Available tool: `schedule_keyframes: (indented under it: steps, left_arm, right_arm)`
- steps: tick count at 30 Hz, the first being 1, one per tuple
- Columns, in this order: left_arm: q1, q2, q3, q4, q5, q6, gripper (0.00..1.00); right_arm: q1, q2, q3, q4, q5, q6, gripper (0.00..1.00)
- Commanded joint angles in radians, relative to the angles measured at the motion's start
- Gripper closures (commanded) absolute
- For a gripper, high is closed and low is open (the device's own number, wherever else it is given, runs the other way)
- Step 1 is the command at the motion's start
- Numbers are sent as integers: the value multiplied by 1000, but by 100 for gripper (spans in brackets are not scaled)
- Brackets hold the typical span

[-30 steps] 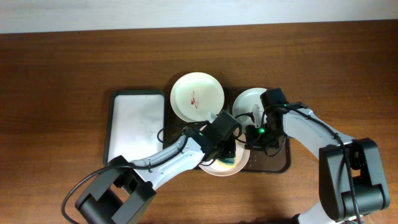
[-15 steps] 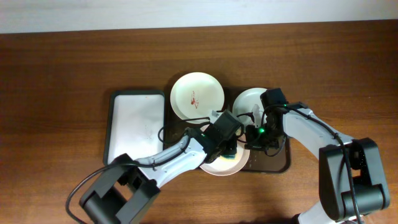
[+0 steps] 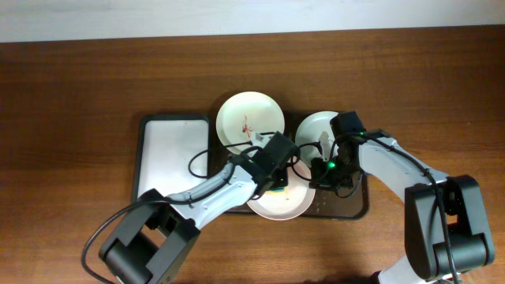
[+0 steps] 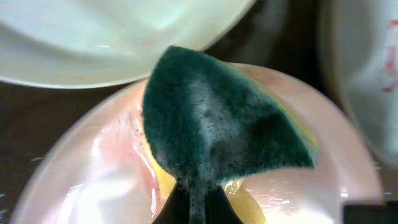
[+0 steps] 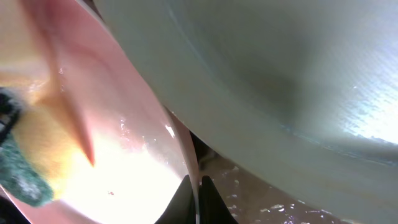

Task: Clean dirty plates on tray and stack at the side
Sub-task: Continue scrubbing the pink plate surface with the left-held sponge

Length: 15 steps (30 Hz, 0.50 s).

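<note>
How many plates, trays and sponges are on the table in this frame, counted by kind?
Plates: 3 (far plate, right plate, near plate)
Trays: 2 (dark tray, white-bottomed tray)
Sponges: 1 (green-and-yellow sponge)
Total: 6

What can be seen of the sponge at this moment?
The sponge has a dark green, speckled scouring face over a yellow foam body and looks damp. The left tool is shut on its lower edge, so it fans out from there in a wedge. It is tilted, with the green face towards the wrist camera. It rests against the wet, glossy pale plate in the dark tray. Nothing else visibly touches it.
</note>
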Motion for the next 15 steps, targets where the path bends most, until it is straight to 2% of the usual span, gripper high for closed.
schedule_keyframes:
  steps: [1,5,10,15]
  left_arm:
    - [47,-53,-15,-66,-24,93,100]
    - [50,-188,-14,-84,104,165,100]
    - [88,-332,-14,-126,85,198,100]
    - [129,-347,-15,-180,80,197,100]
  right_arm:
    - [0,7,-4,-6,32,4,96]
    - [0,6,-4,-5,32,4,96]
    - [0,-19,-4,-5,32,3,96]
    - [1,-53,-4,-15,32,-27,96]
